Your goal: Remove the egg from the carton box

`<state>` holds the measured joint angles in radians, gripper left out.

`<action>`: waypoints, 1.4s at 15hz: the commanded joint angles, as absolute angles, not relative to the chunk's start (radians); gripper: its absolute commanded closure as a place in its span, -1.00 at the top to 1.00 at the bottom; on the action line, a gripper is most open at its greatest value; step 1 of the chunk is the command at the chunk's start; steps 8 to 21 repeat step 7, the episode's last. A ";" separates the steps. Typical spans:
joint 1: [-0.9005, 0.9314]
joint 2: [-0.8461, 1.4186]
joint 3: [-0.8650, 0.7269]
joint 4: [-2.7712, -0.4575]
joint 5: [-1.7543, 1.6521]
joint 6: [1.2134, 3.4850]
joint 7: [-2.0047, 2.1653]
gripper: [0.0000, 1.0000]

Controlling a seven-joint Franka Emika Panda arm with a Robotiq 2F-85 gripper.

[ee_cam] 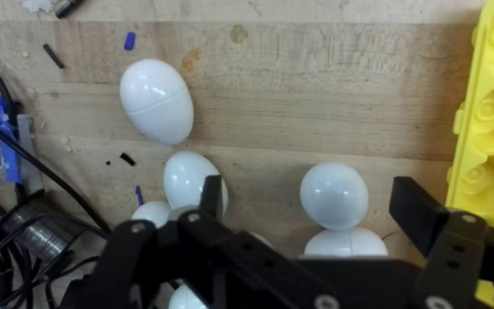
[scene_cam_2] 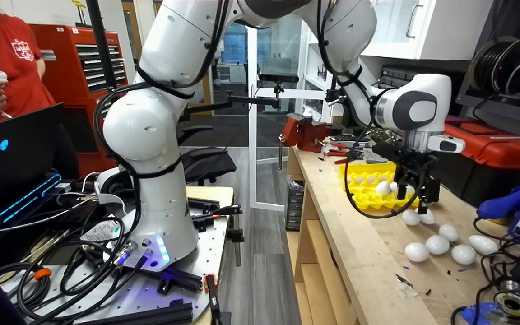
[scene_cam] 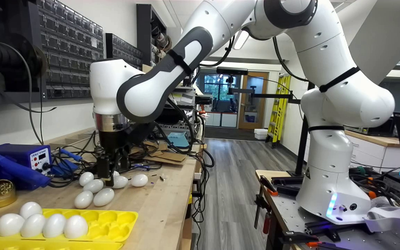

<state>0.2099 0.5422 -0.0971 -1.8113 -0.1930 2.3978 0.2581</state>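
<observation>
Our wooden surface point(scene_cam: 158, 208) has loose eggs point(scene_cam_2: 410, 217) under the wide-apart claw point(ee_cam: 309, 199), so we should lift straight up before reaching for a white egg point(scene_cam: 75, 226) in the carton box point(scene_cam: 114, 227) beside it.

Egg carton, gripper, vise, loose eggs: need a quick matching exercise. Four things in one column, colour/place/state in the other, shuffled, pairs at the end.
Things
1. gripper
2. egg carton
3. vise
4. loose eggs

Colour, place or state
A. red
B. jaws apart, above the bench
C. white, outside any cup
D. yellow, partly filled

Pairs: 1-B, 2-D, 3-A, 4-C
</observation>
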 commanded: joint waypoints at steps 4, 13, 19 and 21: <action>0.211 0.424 -0.083 -1.876 -0.219 2.406 0.289 1.00; 0.195 0.471 -0.069 -1.823 -0.204 2.399 0.264 1.00; 0.195 0.471 -0.069 -1.823 -0.204 2.399 0.264 1.00; 0.195 0.471 -0.069 -1.823 -0.204 2.399 0.264 1.00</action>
